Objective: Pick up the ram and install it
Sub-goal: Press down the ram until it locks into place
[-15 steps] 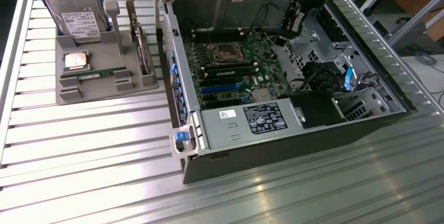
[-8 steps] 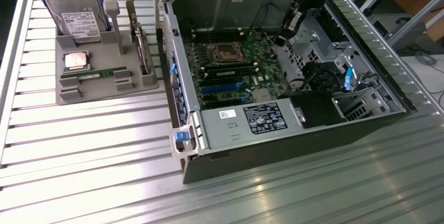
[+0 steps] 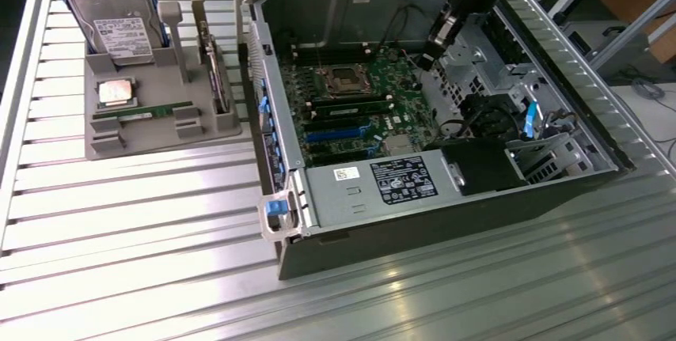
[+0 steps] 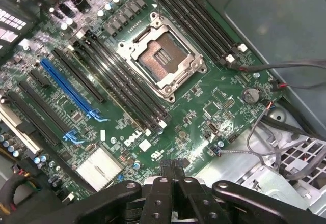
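The gripper (image 4: 173, 180) hangs above the motherboard (image 4: 168, 96) inside the open computer case (image 3: 591, 131), its fingers pressed together on nothing — no board shows between them. One ram (image 3: 354, 109) sits seated in a slot beside the CPU socket (image 4: 162, 58); another ram stick (image 3: 155, 111) lies in the grey holder (image 3: 138, 139) outside the case. Such a stick is probably light, stiff and fragile — best pinched by its long edges.
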